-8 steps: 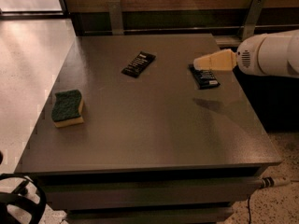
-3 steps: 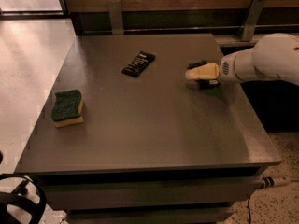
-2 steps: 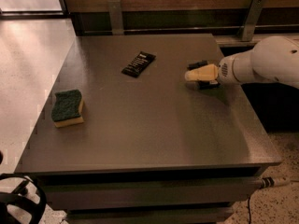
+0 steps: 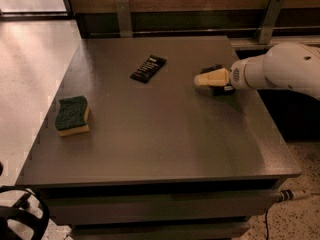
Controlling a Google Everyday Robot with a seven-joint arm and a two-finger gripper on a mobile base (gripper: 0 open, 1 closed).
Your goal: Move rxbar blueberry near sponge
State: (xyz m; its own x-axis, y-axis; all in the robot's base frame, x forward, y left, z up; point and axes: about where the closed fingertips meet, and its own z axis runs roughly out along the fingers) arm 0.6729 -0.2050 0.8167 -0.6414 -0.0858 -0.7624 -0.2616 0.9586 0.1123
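My gripper reaches in from the right on a white arm and sits low over the table's right side. The rxbar blueberry lies right under it; only dark slivers show around the cream gripper tips, so I cannot tell whether it is held. The sponge, green on top of yellow foam, lies near the table's left edge, far from the gripper.
A black-wrapped bar with white lettering lies at the back middle of the grey table. A wall with metal brackets runs behind the table. The floor drops off on the left and right.
Since the earliest frame my gripper has come down and slightly left onto the blue bar, covering most of it. Over the last second it has hardly moved.
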